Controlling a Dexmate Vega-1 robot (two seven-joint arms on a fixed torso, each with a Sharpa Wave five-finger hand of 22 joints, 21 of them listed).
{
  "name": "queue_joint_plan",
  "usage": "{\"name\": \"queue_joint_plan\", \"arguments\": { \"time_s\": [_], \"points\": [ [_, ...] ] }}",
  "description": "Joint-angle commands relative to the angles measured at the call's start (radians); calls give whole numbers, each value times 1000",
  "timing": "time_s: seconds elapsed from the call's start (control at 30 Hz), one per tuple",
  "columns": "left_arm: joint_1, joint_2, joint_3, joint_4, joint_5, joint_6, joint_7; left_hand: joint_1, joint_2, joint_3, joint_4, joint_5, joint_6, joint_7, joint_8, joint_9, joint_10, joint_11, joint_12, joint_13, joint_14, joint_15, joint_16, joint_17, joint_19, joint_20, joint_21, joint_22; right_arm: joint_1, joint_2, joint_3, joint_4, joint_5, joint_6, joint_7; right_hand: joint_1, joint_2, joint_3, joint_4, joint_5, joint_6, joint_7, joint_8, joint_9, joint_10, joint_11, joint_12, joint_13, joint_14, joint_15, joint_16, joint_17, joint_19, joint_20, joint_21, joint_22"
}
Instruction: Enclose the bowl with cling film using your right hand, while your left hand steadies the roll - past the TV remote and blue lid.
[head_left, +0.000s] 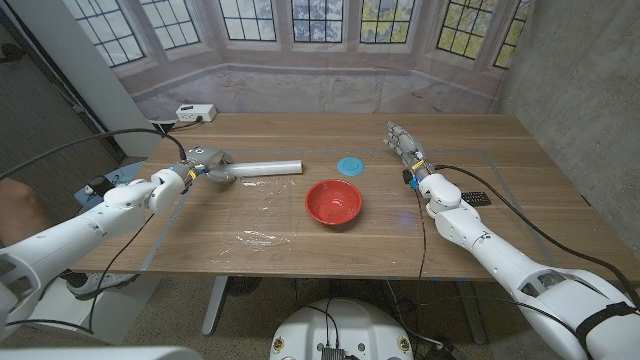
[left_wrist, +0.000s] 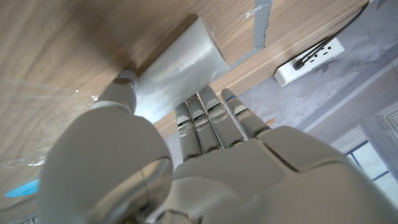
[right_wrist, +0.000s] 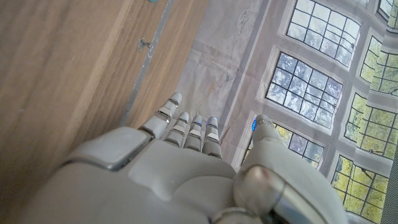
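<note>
Left hand is wrapped around one end of the roll, which lies on its side toward the tabletop's far left part, its free end pointing at the lid. Head view just gives you a grey lump on a white tube there, but the left wrist view gets right in close: thumb on one side of the roll, fingers pressed along the other, so it's properly gripped.

Right hand sits toward the far right part of the tabletop, holding nothing, fingers pretty straight and a bit apart. Right wrist view backs that up (fingers reaching past the table's edge toward the windows, thumb off to the side, nothing between them).

Red bowl is about mid-table, uncovered, with the blue lid just beyond it toward the far edge. Remote lies near the right edge, partly hidden by the right arm. Some loose film lies crumpled and flat on the wood near the front edge, left of the bowl; the left wrist view also catches a glint of film stuck flat on the wood by the roll.

A white power strip sits at the far left corner, and the left wrist view shows it with a plug in it.
</note>
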Motion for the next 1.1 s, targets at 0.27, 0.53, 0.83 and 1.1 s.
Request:
{"name": "queue_joint_plan", "arguments": {
  "time_s": [0.27, 0.53, 0.83, 1.1],
  "points": [
    [11, -18, 2, 40, -48, -43, 48, 121, 96, 5, 2, -6, 16, 8, -1, 3, 24, 1, 2, 5, -1, 19, -14, -7, 21, -10, -2, 3, -27, -8, 1, -39, -2, -17, -22, 10, 4, -1, -6, 3, 9, -4, 5, 3, 3, -1, 5, 3, 4, -35, 4, 1, -1, 5, 5, 3],
    [26, -33, -7, 65, -81, -56, 98, 159, 106, 4, -2, -11, 58, 23, 2, 4, 85, -3, 13, 8, 37, 14, -13, -6, 57, -30, 4, 1, -26, -5, -1, -38, -4, -18, -23, 10, 4, -2, -6, 3, 10, -4, 4, 3, 4, 0, 5, 3, 4, -35, 4, 1, -1, 5, 6, 3],
    [31, -57, -9, 102, -119, -81, 134, 181, 116, 4, -2, -12, 84, 37, 2, 6, 97, 9, 8, 9, 68, 13, -12, -7, 97, -28, 11, 0, -24, 2, -4, -27, -1, -19, -22, 11, 5, -2, -6, 3, 11, -4, 5, 3, 5, -1, 6, 3, 4, -36, 4, 1, 0, 5, 6, 3],
    [31, -63, -6, 113, -127, -92, 160, 192, 119, 3, 0, -11, 99, 37, 1, 6, 114, 14, 9, 10, 82, 14, -16, -8, 112, -26, 11, -1, -20, 7, -5, -18, 0, -18, -20, 11, 5, -2, -6, 3, 12, -3, 5, 3, 7, -1, 6, 3, 5, -36, 5, 1, 0, 5, 6, 3]
  ]
}}
